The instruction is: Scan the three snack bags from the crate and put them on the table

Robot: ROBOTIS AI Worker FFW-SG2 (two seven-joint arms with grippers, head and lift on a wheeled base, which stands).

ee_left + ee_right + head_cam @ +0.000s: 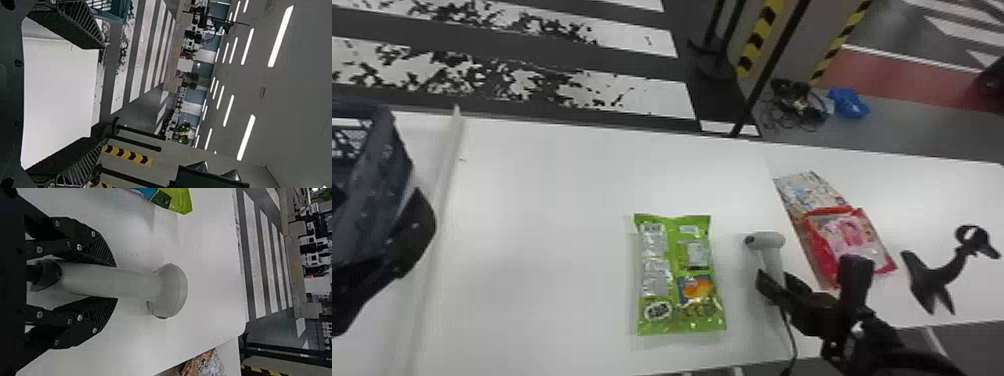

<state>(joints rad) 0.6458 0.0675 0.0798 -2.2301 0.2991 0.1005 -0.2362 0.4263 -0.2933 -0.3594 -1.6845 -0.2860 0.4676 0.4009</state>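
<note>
Handheld scanner (170,290) sits clamped in the right gripper (116,282); the left gripper (102,93) gapes. On the table (547,225), the green snack bag (677,275) probably awaits scanning; red bag (852,235) and patterned bag (809,192) seem done.

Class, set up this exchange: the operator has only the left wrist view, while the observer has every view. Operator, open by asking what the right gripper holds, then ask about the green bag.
Operator: What is the right gripper holding?
Observer: It has the scanner by the handle, between its two fingers.
Operator: And where is the green bag?
Observer: It lies flat on the table, to the left of the scanner.
</note>
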